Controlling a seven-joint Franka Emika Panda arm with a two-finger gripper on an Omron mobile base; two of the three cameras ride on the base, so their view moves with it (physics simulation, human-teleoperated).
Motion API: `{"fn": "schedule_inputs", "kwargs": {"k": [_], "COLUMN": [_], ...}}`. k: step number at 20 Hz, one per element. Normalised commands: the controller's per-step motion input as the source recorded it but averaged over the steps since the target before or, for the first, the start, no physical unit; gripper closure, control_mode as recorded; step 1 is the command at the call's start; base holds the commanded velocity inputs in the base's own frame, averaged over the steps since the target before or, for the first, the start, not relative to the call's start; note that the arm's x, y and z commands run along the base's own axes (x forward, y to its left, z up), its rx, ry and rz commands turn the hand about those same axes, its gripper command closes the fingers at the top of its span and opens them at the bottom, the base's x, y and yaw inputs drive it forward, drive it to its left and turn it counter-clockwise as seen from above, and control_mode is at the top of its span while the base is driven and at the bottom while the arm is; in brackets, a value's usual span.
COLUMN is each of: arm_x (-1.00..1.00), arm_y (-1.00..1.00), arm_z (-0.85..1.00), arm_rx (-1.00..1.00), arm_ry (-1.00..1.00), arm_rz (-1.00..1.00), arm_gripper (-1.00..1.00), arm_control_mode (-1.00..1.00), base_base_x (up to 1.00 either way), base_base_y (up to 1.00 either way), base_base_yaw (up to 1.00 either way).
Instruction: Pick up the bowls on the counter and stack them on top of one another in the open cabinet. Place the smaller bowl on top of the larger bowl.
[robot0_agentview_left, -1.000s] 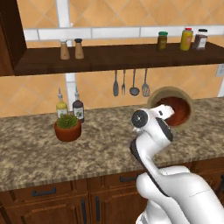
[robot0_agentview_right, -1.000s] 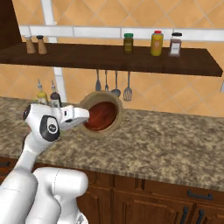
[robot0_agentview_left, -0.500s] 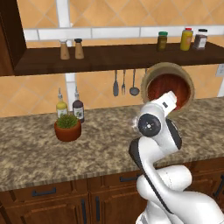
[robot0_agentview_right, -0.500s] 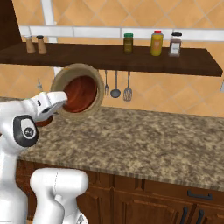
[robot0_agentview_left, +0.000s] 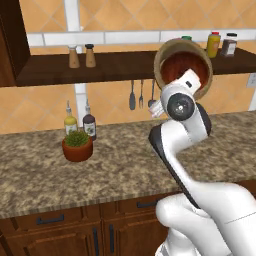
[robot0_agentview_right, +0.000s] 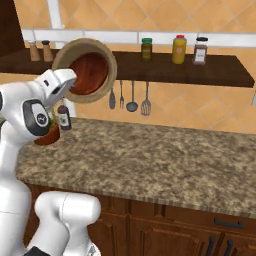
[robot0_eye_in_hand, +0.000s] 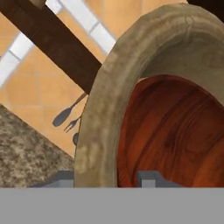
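My gripper (robot0_agentview_left: 192, 83) (robot0_agentview_right: 73, 86) (robot0_eye_in_hand: 105, 179) is shut on the thick rim of the larger tan bowl (robot0_agentview_left: 161, 59) (robot0_agentview_right: 108, 54) (robot0_eye_in_hand: 98, 113), one fingertip inside (robot0_eye_in_hand: 151, 178) and one outside. The bowl is tipped on its side, mouth toward the cameras. The smaller dark red bowl (robot0_agentview_left: 181, 70) (robot0_agentview_right: 91, 73) (robot0_eye_in_hand: 170, 131) appears nested inside it. The pair hangs in the air at the height of the open cabinet's shelf (robot0_agentview_left: 115, 67) (robot0_agentview_right: 220, 75), in front of it and well above the granite counter (robot0_agentview_left: 115, 165) (robot0_agentview_right: 165, 155).
Two shakers (robot0_agentview_left: 81, 56) (robot0_agentview_right: 39, 50) and three jars (robot0_agentview_left: 221, 44) (robot0_agentview_right: 179, 49) stand on the shelf. Utensils (robot0_agentview_left: 141, 95) (robot0_agentview_right: 132, 95) hang on the tiled wall below. A terracotta plant pot (robot0_agentview_left: 77, 145) and two bottles (robot0_agentview_left: 80, 122) stand on the counter at left.
The arm has lifted the bowls from just above the counter up to shelf height, and the bowls have tipped further onto their side.
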Motion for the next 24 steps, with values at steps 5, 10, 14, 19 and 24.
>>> {"fn": "schedule_inputs", "kwargs": {"k": [5,10,14,19,24], "arm_x": [0.94,1.00,0.99,0.99,1.00], "arm_y": [0.08,0.19,0.21,0.17,0.05], "arm_z": [1.00,0.83,0.17,-0.34,-0.58], "arm_rx": [-0.01,-0.08,-0.14,-0.14,-0.15], "arm_ry": [0.51,0.60,0.09,0.00,0.00], "arm_rz": [0.08,0.06,0.00,0.00,0.00], "arm_gripper": [1.00,1.00,1.00,1.00,-1.00], "arm_control_mode": [-1.00,-1.00,-1.00,-1.00,-1.00], "base_base_x": [0.00,0.00,0.00,0.00,0.00], "base_base_y": [0.00,0.00,0.00,0.00,0.00], "base_base_yaw": [0.00,0.00,0.00,0.00,0.00]}}
